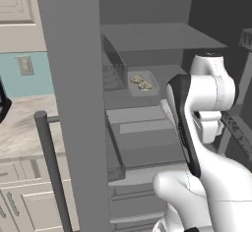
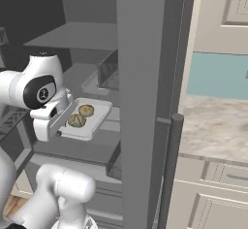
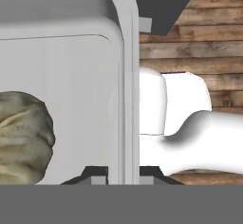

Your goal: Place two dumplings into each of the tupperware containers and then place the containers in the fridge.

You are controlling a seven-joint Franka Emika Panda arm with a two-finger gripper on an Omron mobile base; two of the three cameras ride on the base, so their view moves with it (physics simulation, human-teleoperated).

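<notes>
Fingers (image 3: pixel 122 173) clenched on rim of pale grey translucent tupperware tray (image 2: pixel 99 112) w/ two tan crimped dumplings (image 2: pixel 81 116), held at open tall grey fridge (image 2: pixel 140 77). Fridge door edge blocked far shelves in right view. Left view showed same tray (image 1: pixel 154 84) w/ dumplings.
</notes>
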